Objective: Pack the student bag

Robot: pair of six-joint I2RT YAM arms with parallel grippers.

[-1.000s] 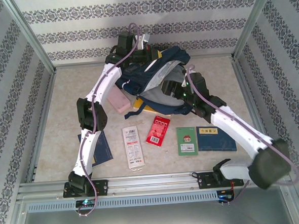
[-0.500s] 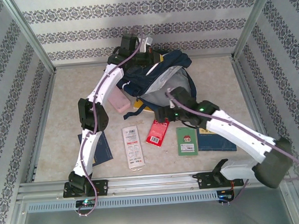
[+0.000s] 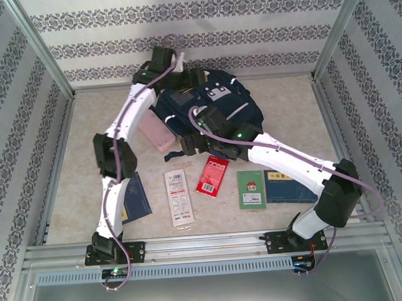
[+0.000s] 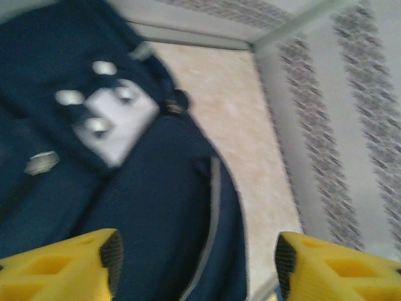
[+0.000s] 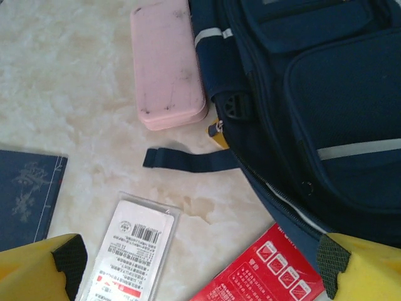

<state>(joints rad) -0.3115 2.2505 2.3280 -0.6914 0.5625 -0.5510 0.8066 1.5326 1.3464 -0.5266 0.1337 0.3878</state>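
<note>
Plainly empty, the left jaws stood apart above the bag (image 4: 156, 207); the right jaws, also apart, faced the pink case (image 5: 166, 63).

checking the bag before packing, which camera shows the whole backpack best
The top view: the backpack lies almost whole, only parts of it behind the two arms. The left wrist view is a blurred close-up of its grey patch; the right wrist view catches its pocket side and a strap.
</note>
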